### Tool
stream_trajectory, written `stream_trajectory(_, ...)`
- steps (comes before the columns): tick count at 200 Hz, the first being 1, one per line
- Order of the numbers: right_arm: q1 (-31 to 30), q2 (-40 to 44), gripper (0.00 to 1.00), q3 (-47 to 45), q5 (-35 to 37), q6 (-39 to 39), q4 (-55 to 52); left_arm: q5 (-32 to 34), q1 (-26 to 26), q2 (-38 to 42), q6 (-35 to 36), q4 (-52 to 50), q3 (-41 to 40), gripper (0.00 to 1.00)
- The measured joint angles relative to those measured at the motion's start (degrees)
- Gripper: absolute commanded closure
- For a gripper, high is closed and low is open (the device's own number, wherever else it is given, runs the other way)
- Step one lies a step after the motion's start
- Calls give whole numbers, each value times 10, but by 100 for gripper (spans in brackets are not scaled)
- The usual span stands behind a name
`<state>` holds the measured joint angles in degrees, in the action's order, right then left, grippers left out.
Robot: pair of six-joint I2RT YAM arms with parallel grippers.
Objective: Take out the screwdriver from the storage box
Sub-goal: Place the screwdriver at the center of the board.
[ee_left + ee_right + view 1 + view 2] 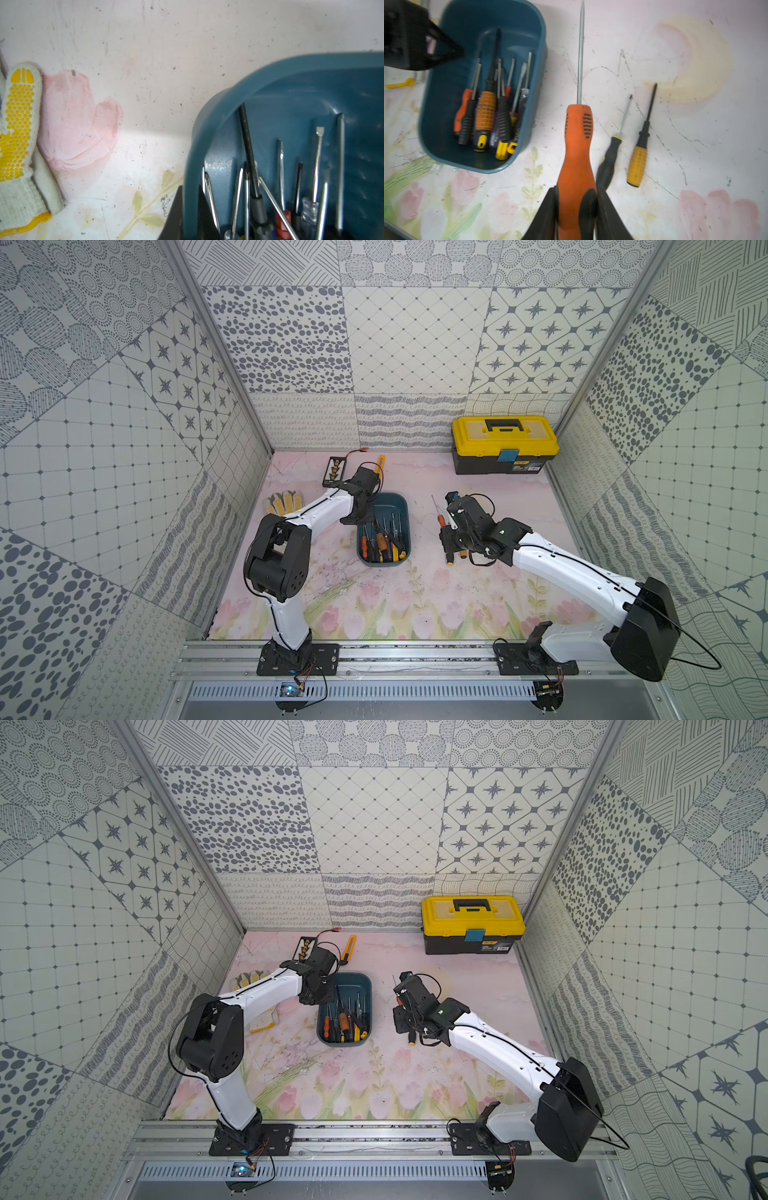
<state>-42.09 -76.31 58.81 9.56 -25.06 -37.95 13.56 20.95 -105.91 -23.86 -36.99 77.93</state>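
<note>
Left gripper [190,216] pinches the rim of the shallow teal-blue plastic storage box [401,506], still holding plenty. Right gripper [576,209] clamps an orange-handled screwdriver [578,145] outside it, beside two screwdrivers already on the mat [695,145].

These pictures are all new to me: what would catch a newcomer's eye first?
Probably the orange screwdriver clamped in the right arm's tool, held out over the flowery table beside two screwdrivers already lying there. Next, the teal storage box mid-table, full of screwdrivers, with the left arm's tool pinching its rim. At the back right stands a yellow-lidded toolbox.
</note>
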Motion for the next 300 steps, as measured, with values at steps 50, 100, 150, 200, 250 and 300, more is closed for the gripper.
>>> stream_trajectory(50,83,-18,100,-1,2,4,-44,9,4,1,0,1,-3,100)
stream_trajectory(100,171,-113,100,56,15,28,-111,27,14,5,14,9,-12,100)
stream_trajectory(150,174,-221,100,97,9,57,-122,30,16,9,37,29,-21,100)
stream_trajectory(200,186,-250,100,77,-12,57,-119,44,27,16,43,45,-34,100)
stream_trajectory(250,189,-250,100,47,-47,51,-93,56,45,33,61,58,-42,100)
stream_trajectory(300,189,-249,80,32,-49,47,-83,56,46,37,73,58,-39,100)
